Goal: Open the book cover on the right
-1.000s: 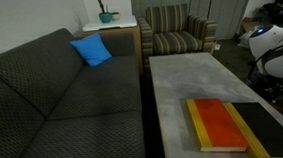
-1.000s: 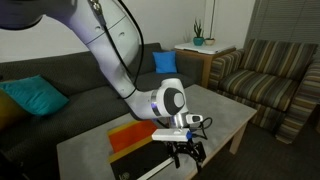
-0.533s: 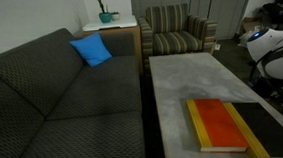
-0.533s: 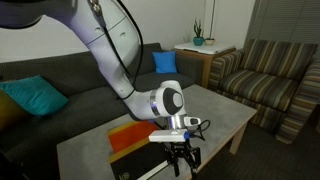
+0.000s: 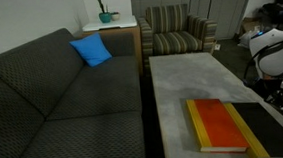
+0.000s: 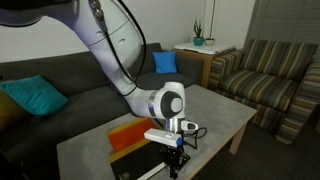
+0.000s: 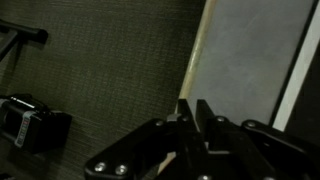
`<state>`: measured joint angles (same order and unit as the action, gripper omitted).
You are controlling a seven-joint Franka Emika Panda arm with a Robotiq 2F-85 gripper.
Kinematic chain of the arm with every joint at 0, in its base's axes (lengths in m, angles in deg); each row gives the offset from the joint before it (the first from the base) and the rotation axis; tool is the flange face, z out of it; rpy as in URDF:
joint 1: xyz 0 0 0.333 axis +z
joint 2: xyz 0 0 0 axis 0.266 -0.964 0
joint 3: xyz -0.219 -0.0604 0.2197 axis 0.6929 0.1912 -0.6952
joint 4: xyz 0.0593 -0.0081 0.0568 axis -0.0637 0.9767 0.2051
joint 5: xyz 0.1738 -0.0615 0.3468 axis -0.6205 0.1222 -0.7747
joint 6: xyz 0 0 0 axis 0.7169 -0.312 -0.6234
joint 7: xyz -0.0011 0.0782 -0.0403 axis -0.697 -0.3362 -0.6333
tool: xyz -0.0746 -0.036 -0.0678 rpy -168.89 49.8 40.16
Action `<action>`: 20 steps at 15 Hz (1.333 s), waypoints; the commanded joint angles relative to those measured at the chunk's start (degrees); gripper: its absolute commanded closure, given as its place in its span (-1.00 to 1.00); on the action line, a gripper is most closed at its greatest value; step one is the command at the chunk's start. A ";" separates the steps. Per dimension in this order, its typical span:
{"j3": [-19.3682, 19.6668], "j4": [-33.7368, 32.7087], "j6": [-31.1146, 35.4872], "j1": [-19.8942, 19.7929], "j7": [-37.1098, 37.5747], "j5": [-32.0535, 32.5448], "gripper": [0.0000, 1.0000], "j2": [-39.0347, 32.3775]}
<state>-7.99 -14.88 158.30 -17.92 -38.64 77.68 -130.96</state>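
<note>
The black book cover [image 5: 281, 125] lies flat at the near right end of the grey table [image 5: 192, 80], beside the orange-red book [image 5: 219, 124]. In an exterior view my gripper [image 6: 176, 162] points down at a slant at the table's front edge, right at the border of the book cover [image 6: 146, 168]. The wrist view shows my gripper [image 7: 190, 108] with its fingers drawn almost together, only a thin dark slit between them. They stand over a pale edge strip [image 7: 197, 55] that separates dark carpet from a grey surface. Nothing visibly sits between the fingers.
A dark couch [image 5: 53, 105] with a blue pillow [image 5: 91, 50] runs along the table. A striped armchair [image 5: 176, 31] and a side table with a plant [image 5: 105, 21] stand behind. A black box [image 7: 30, 122] lies on the carpet beside the table edge.
The fingers have closed from wide open to nearly together, and the wrist has sunk a little lower at the table's front edge. Both books lie as before.
</note>
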 commanded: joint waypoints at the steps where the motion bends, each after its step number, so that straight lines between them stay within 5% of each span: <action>1: -2.65 0.13 0.26 -1.30 -1.59 -4.18 1.00 0.00; 9: -8.68 -0.49 -0.29 -5.91 -10.60 -12.04 1.00 0.02; 20: -12.12 -3.89 -3.69 -9.58 -20.04 -15.94 1.00 0.48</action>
<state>-18.11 -16.53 157.85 -26.38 -55.41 63.73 -130.47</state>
